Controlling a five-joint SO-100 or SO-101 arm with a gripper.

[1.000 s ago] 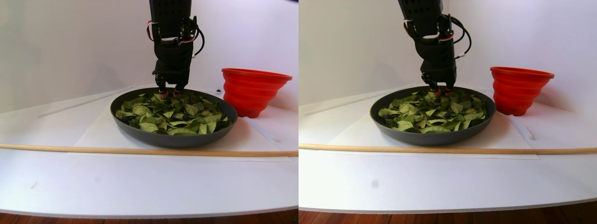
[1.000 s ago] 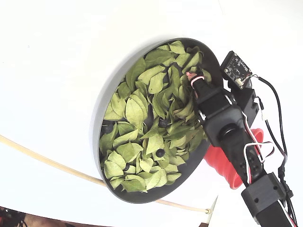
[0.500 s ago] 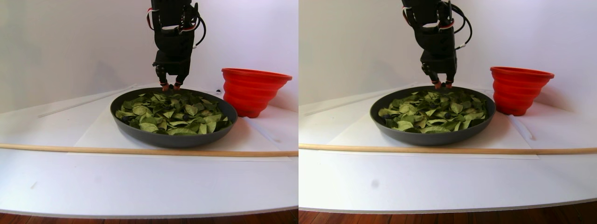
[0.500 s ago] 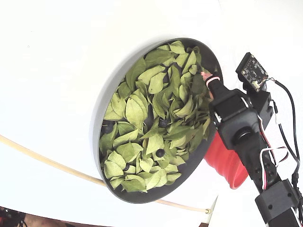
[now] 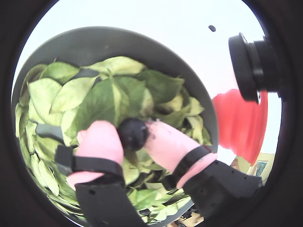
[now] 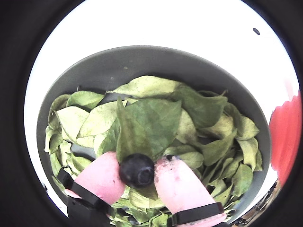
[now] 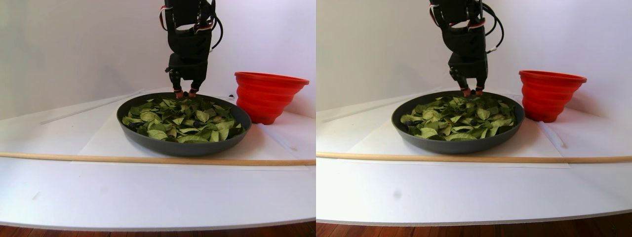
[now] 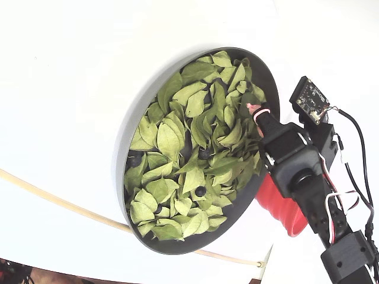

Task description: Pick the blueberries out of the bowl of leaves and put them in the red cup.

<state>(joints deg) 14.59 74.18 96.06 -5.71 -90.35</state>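
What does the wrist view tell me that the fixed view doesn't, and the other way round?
Only a wrist view shows the grasp: a blueberry is pinched between the pink fingers of the gripper, above the leaves.

Only the fixed view shows the whole bowl and loose blueberries lying among the leaves, plus the arm reaching over the bowl's right side; the held berry is hidden there.

Both show the leaf-filled bowl, the pink fingertips and the red cup just beyond the bowl's rim.
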